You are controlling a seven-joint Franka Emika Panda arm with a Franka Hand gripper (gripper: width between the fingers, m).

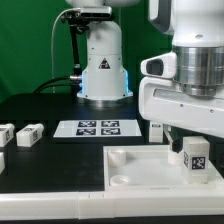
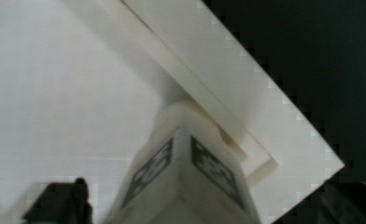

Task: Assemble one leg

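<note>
A leg (image 1: pixel 195 156), a stubby white post with black-and-white tags, stands upright in the corner of the large flat white panel (image 1: pixel 140 168) at the exterior view's right. My gripper (image 1: pixel 188 143) hangs straight over it. In the wrist view the leg (image 2: pixel 194 170) rises between the jaws. A dark finger (image 2: pixel 57 202) stands off to one side with a gap of white panel between it and the leg. The jaws are open and straddle the leg without touching it. The leg's foot and its socket are hidden.
Two more legs (image 1: pixel 28 133) (image 1: pixel 5 134) lie at the exterior view's left and one leg (image 1: pixel 156 129) lies behind the panel. The marker board (image 1: pixel 97 127) lies mid-table before the robot base (image 1: pixel 103 68). The panel has a round socket (image 1: pixel 121 180) near its front.
</note>
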